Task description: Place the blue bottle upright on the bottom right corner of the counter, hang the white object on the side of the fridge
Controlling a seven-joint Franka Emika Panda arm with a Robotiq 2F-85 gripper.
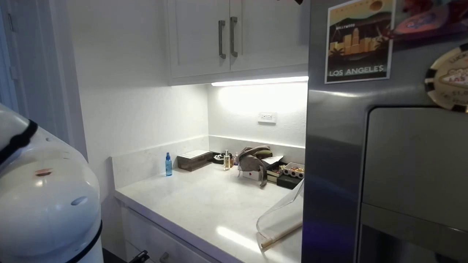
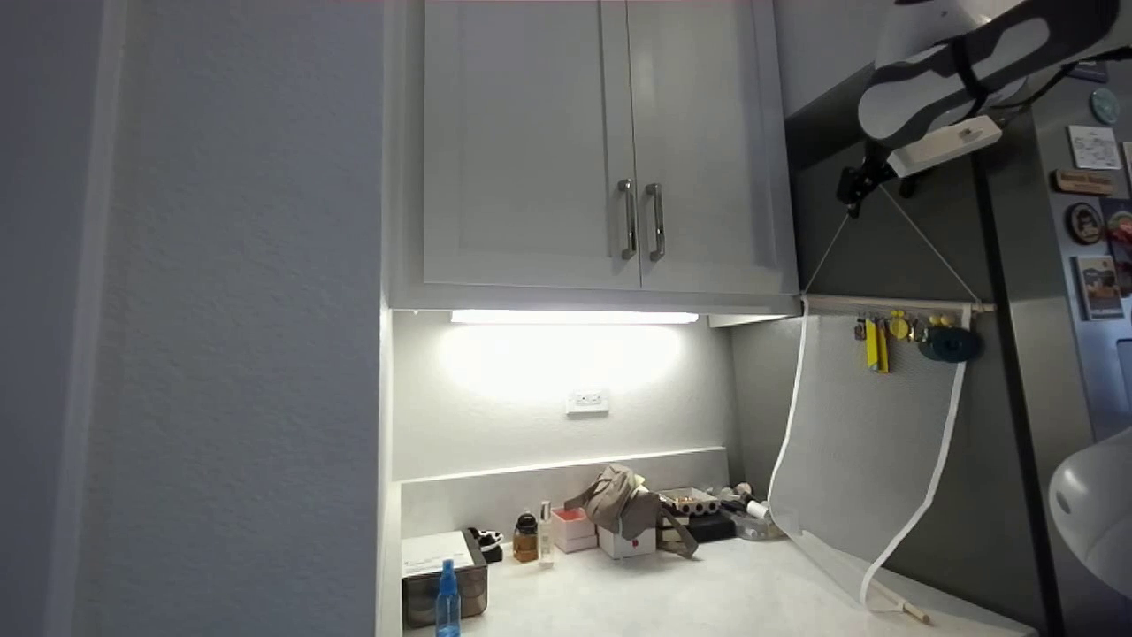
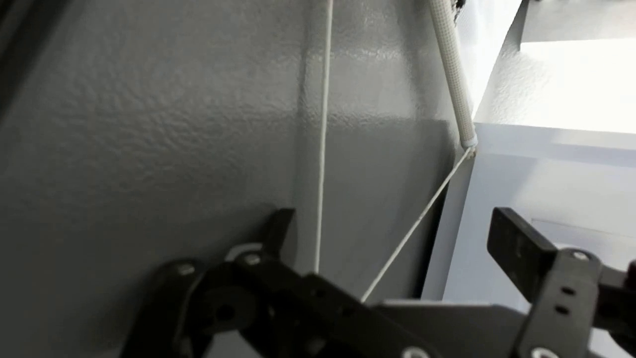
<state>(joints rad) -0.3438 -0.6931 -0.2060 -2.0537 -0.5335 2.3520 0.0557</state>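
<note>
Sheer white sheet [image 2: 871, 425] hanging at the fridge [image 2: 986, 416], gripper [image 3: 392, 219] above it

Lettering: poster [image 1: 358, 42] on the front reads "LOS ANGELES", small "HOLLYWOOD" above; chip magnet [image 1: 449, 78] shows "LUCK", rest cut off or blurred. The sheet is see-through, white-edged, between upper rod [image 2: 884, 305] and lower rod [image 1: 268, 242], yellow strips [image 2: 875, 345] near the top; hangs along the grey side, cord [image 3: 322, 149] rising to a peak hidden at the gripper. Fingers [image 3: 519, 248] spread wide; whether they bear the cord, can't tell. Blue bottle [image 1: 168, 166] stands upright on the counter [image 1: 197, 204], near a dark box [image 1: 193, 161] with paper [image 2: 438, 550] on its lid. Dotted tray [image 1: 292, 173] holds small gold-and-red pieces.
</note>
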